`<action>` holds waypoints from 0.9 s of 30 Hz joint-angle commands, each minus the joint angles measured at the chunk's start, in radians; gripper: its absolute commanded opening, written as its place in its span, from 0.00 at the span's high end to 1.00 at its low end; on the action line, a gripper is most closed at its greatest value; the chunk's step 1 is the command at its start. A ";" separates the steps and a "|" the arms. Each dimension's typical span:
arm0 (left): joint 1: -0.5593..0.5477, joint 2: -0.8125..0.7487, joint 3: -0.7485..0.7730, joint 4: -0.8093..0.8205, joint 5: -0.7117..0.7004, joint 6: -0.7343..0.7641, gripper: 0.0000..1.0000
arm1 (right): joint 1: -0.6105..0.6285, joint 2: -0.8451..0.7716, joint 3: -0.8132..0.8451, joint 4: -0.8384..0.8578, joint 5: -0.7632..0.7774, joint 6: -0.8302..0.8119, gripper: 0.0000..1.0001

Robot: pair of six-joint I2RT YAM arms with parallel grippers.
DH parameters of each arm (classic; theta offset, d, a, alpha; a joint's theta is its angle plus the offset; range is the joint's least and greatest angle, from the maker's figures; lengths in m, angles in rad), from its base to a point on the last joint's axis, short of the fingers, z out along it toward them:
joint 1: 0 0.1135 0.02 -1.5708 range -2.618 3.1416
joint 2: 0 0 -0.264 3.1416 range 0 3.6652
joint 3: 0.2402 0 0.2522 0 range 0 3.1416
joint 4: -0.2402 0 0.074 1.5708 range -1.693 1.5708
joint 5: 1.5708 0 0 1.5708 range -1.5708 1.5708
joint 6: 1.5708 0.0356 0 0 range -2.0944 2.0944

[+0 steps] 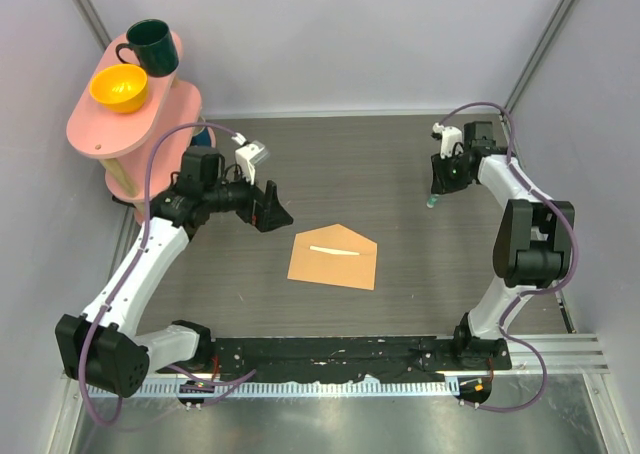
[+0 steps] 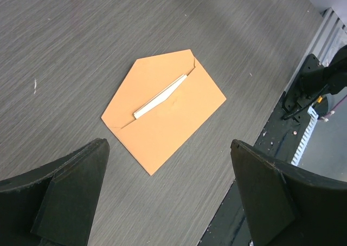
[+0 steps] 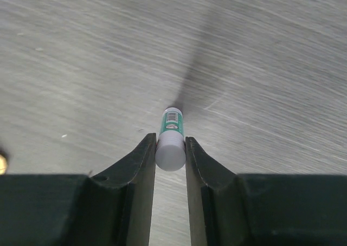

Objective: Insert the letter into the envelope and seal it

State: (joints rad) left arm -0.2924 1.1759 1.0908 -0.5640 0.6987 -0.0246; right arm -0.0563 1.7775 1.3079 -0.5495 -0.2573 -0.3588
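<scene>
The tan envelope [image 1: 335, 264] [image 2: 162, 129] lies flat mid-table with its flap open toward the back. The pale letter [image 1: 334, 251] [image 2: 161, 97] sits in the pocket, and only a thin strip of it shows at the mouth. My left gripper [image 1: 275, 212] [image 2: 169, 146] hangs open just left of the envelope and above the table, holding nothing. At the far right, my right gripper [image 1: 432, 196] [image 3: 169, 137] points down, both fingers pressed on the white cap of a green glue stick [image 1: 431, 203] [image 3: 171, 129] held just above the table.
A pink three-tier stand [image 1: 90, 124] at the back left carries a yellow bowl [image 1: 119, 87] and a dark green mug [image 1: 152, 46]. A black strip [image 1: 330, 352] runs along the near edge by the arm bases. Grey walls close in both sides.
</scene>
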 commanded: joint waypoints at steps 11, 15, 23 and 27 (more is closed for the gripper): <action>-0.141 0.040 -0.014 0.136 0.067 0.055 0.05 | 0.335 -0.288 0.044 0.002 -0.634 0.320 0.99; -0.218 0.065 0.017 0.107 0.004 0.110 0.11 | 0.437 -0.322 0.028 0.106 -0.652 0.420 0.99; -0.264 0.068 0.014 0.124 -0.001 0.152 0.20 | 0.526 -0.317 0.024 0.137 -0.708 0.485 0.99; -0.278 0.077 0.014 0.125 -0.004 0.164 0.26 | 0.555 -0.319 0.016 0.144 -0.715 0.488 0.99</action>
State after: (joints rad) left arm -0.5575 1.2484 1.0657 -0.4774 0.6994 0.1101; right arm 0.4740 1.4899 1.3334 -0.4595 -0.9276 0.0933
